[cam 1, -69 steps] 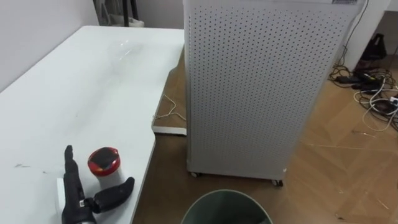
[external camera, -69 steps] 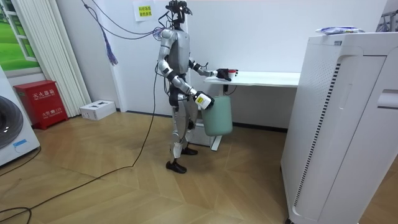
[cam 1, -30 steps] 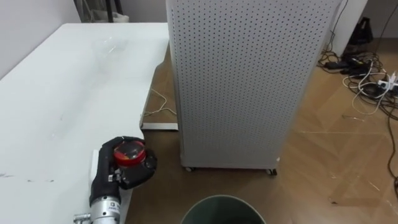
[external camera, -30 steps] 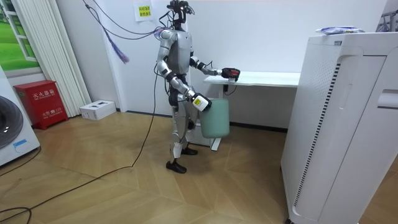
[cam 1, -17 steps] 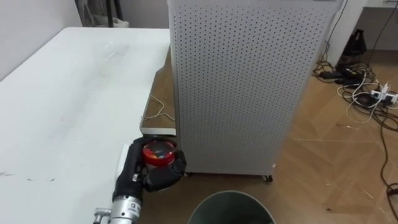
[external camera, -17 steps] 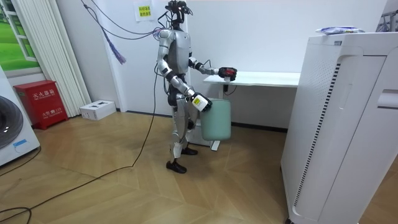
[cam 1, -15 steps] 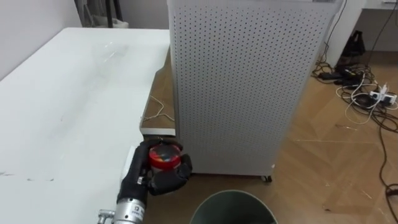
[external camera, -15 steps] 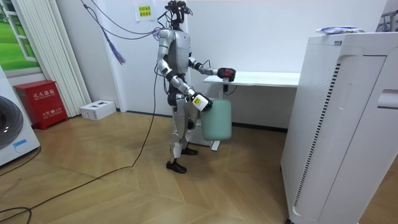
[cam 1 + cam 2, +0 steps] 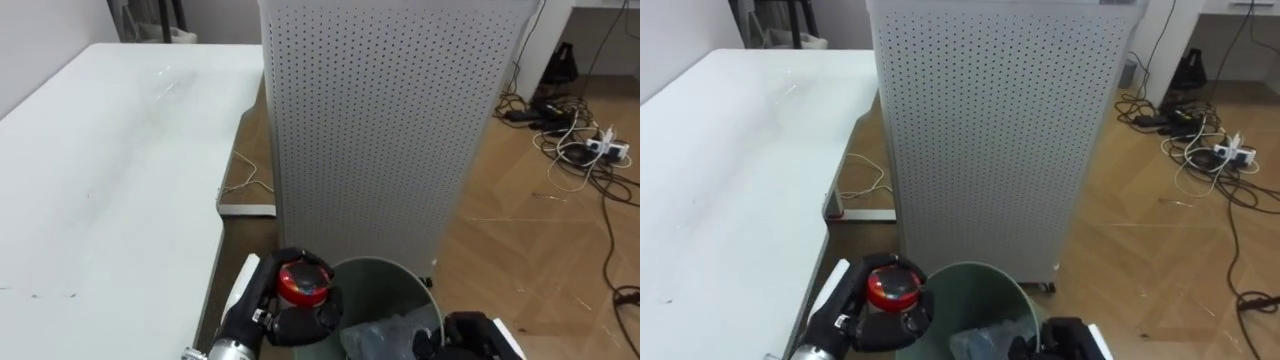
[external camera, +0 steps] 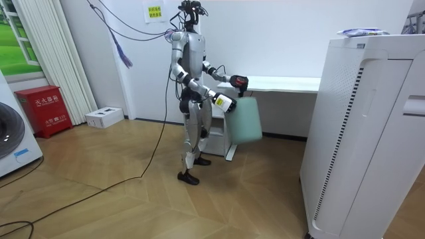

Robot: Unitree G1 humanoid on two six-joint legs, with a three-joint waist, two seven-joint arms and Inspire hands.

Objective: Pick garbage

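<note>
My left hand (image 9: 262, 318) is shut on a small round container with a red lid (image 9: 302, 282), held just past the white table's edge at the rim of the green bin (image 9: 392, 272). In the right eye view the container (image 9: 891, 286) touches or nearly touches the bin's rim (image 9: 980, 270). My right hand (image 9: 462, 336) grips the bin's near rim and holds it off the floor, tilted. Some crumpled grey stuff (image 9: 383, 334) lies inside. In the room view I stand at the table's corner with the bin (image 10: 246, 119) raised under the container (image 10: 240, 81).
A tall white perforated cabinet (image 9: 372, 130) stands just beyond the bin. The white table (image 9: 100, 190) runs along my left. Cables (image 9: 585, 145) lie on the wooden floor at the far right. A large white appliance (image 10: 365, 133) stands at the room view's right.
My left hand has carried the red-lidded container off the table's edge to the bin's rim. My right hand has lifted and tilted the bin up toward it.
</note>
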